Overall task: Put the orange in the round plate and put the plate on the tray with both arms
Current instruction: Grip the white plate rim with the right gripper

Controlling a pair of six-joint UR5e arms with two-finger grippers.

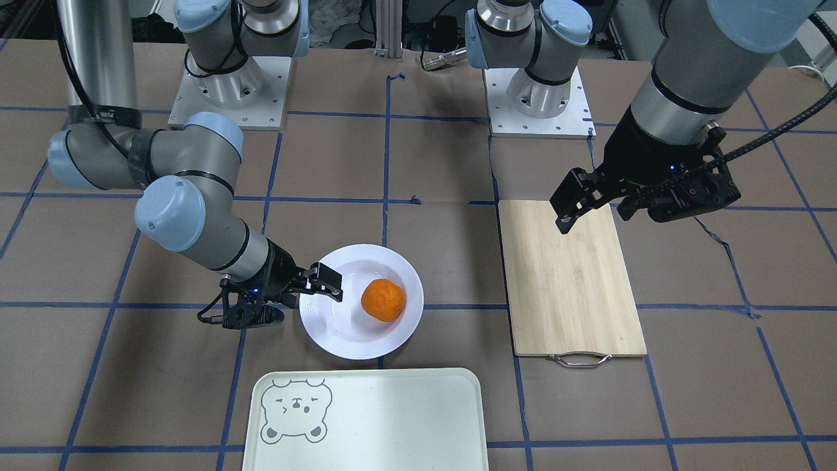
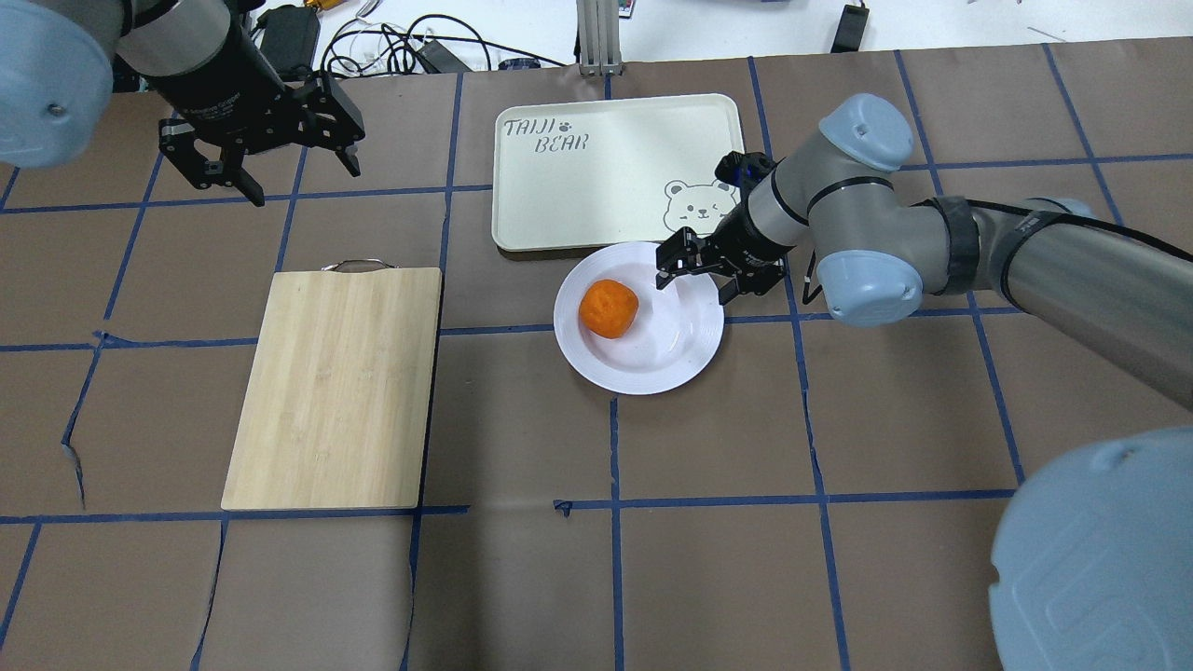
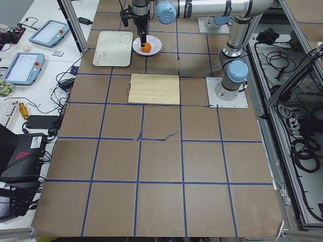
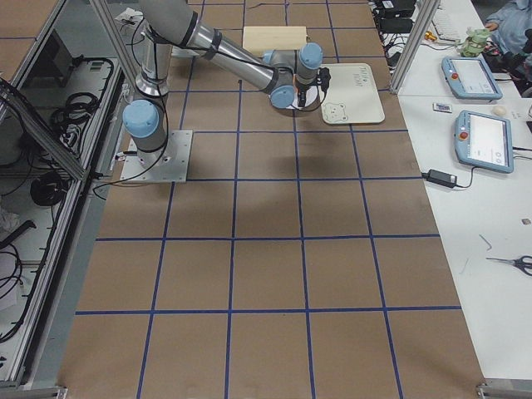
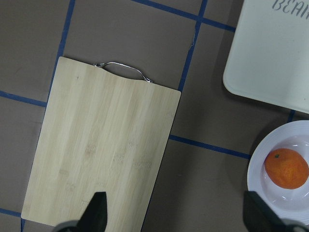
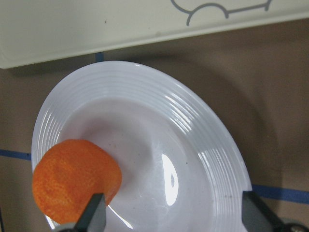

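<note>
Overhead exterior view gave the plainest look from where I stood: the orange [image 2: 609,308] lay inside the plate [image 2: 680,359], off centre toward the board [image 2: 335,387]. The plate sat on the brown table, just beside the near edge of the tray [image 2: 606,177] and not on it. The right gripper [image 2: 696,282] hung low over the plate's rim on the side away from the orange. Its fingers [image 6: 95,212] were spread wide with nothing held, and the wrist view showed one finger close to the fruit without gripping it. The left gripper [image 2: 303,177] hovered well apart from all that, high above the board. Its fingers [image 5: 96,210] were likewise parted wide and empty. The tray carried nothing but its bear drawing.
</note>
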